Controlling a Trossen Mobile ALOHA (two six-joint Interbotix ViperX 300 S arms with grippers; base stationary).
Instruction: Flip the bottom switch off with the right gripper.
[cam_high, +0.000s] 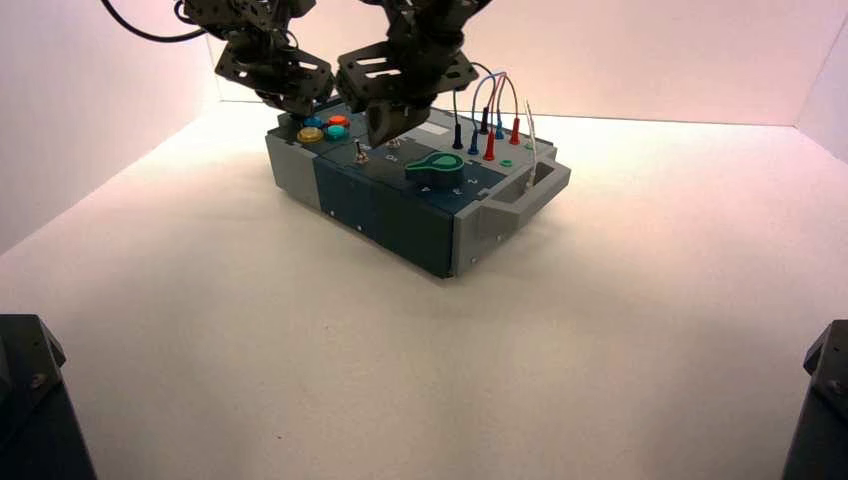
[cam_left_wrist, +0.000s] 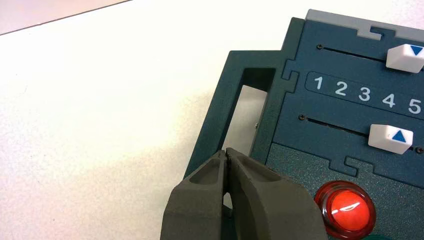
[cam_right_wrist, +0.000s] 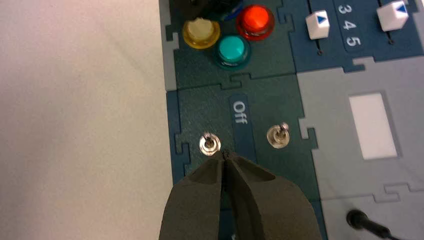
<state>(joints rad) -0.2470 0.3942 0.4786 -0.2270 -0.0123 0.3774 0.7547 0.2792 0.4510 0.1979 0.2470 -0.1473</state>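
Observation:
The bottom switch (cam_right_wrist: 209, 144), a tiny silver toggle, sits near the box's front edge beside the "Off" label (cam_right_wrist: 240, 112); it also shows as a small lever (cam_high: 357, 152). Its twin toggle (cam_right_wrist: 278, 136) stands further in. My right gripper (cam_right_wrist: 223, 152) is shut, with its tips just beside the bottom switch's nut, close to touching it. From above, the right gripper (cam_high: 383, 133) hangs over the two toggles. My left gripper (cam_left_wrist: 226, 151) is shut and empty over the box's handle cut-out, next to the red button (cam_left_wrist: 345, 207).
The yellow (cam_right_wrist: 200, 31), teal (cam_right_wrist: 233, 50) and red (cam_right_wrist: 255, 21) buttons lie beyond the toggles. Two white sliders (cam_right_wrist: 318, 25) flank a number strip. A green knob (cam_high: 432, 165) and plugged wires (cam_high: 488, 125) stand to the right on the box (cam_high: 400, 215). The left gripper (cam_high: 288, 95) hovers close by.

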